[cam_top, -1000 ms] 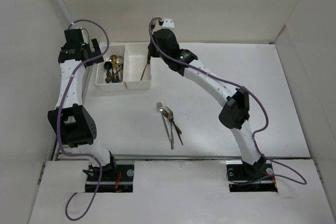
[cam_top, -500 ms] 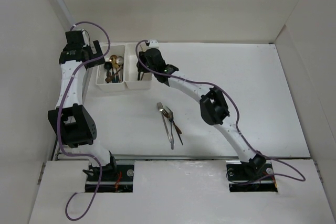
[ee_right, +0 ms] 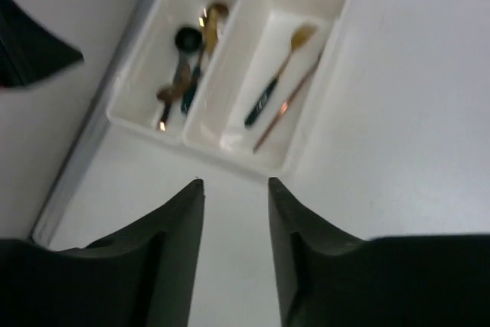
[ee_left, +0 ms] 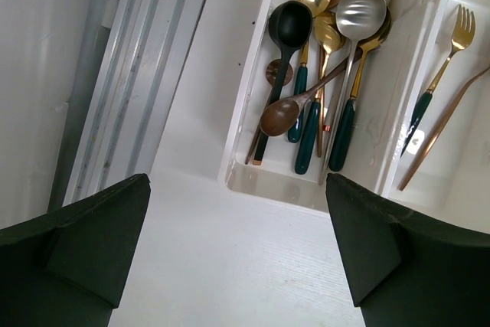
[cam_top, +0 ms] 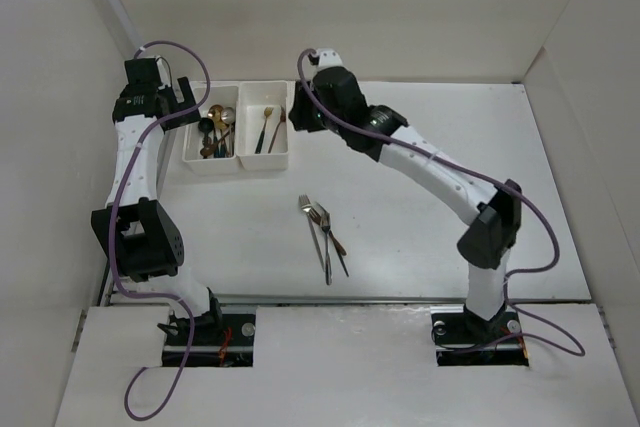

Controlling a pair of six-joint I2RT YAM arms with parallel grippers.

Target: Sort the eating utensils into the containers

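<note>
The containers (cam_top: 243, 162) are two joined white bins at the back left of the table. The left bin holds several spoons (ee_left: 321, 74) in gold, silver and black, some with green handles. In the right bin lie a gold fork with a green handle (ee_right: 277, 78) and a copper fork (ee_right: 289, 105). Loose forks (cam_top: 323, 237) lie crossed mid-table. My right gripper (ee_right: 234, 183) hangs open and empty above the table, just to the right of the bins. My left gripper (ee_left: 237, 178) is wide open and empty beside the left bin.
White walls enclose the table on the left, back and right. A metal rail (ee_left: 130, 74) runs along the left wall next to the bins. Both arm bases sit at the near edge.
My right gripper went down into the right bin with the gold fork, opened, and came back up and away. The gold fork now lies in that bin. The left arm stayed still.
</note>
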